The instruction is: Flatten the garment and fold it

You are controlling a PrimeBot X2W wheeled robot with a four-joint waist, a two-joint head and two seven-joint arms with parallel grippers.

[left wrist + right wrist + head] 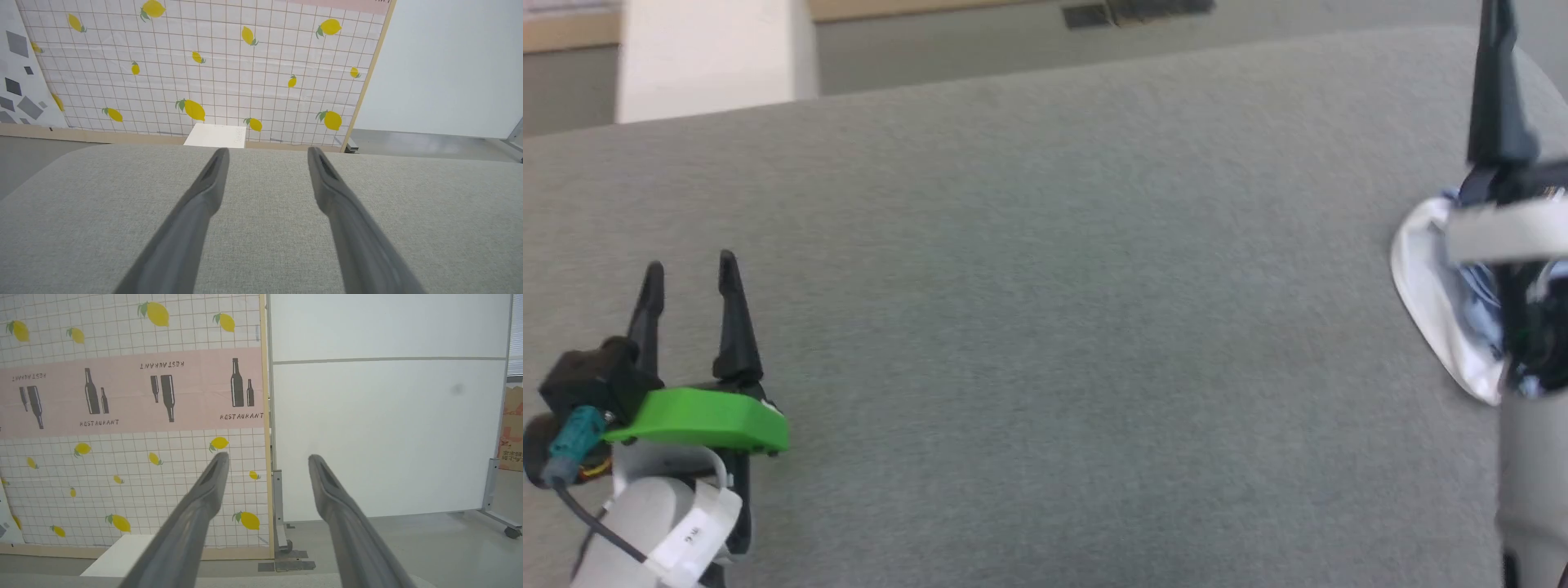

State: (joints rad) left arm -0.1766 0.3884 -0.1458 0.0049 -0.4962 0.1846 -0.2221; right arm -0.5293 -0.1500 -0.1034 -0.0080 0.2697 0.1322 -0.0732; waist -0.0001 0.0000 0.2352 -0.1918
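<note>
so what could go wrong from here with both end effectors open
The left end effector hangs low over the grey woven fabric surface; its long dark fingers could snag it.
The right end effector points past the surface's far edge; reaching that way could overshoot.
The blurred white-and-blue shape by it is unidentifiable; grabbing risks a miss.

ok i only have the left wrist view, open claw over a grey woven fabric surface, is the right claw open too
Observer: Yes, the right claw is open, aimed at a plain white wall panel.
Operator: where is it in the head view
Observer: Far right edge, above the grey woven fabric surface, higher in frame than the left claw.
Operator: holding anything
Observer: Nothing lies between its fingers.
</note>
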